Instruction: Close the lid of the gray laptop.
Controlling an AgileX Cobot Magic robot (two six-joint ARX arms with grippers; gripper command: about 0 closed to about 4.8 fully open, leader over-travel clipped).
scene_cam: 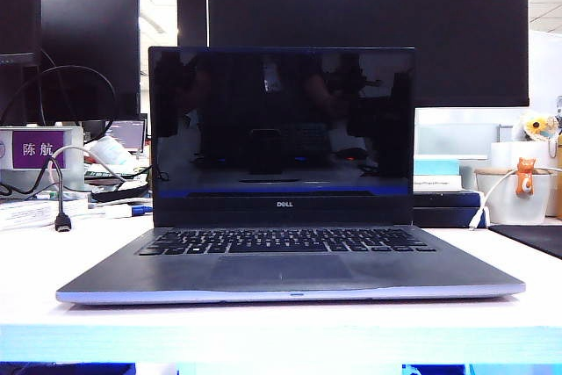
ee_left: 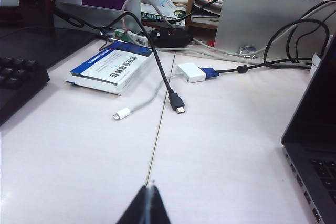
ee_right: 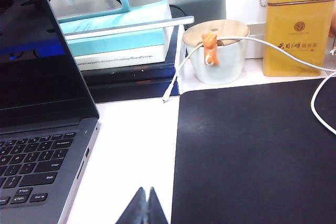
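The gray laptop (scene_cam: 290, 265) sits mid-bench, its lid (scene_cam: 281, 125) upright at the far edge of the keyboard, hinge line running left to right. The left end effector (ee_left: 148, 208), fingers pressed together, hangs over bare bench left of the laptop; the right end effector (ee_right: 147, 208), also pressed together, hangs just right of it. Neither is clearly nearer; the lid's top edge lies inward and farther back from both.

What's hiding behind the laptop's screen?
Behind the upright lid of the gray laptop rises a big black monitor. Stacked books sit behind its right side. The lid covers whatever is directly behind it. Both grippers, left and right, are shut, off to the sides.
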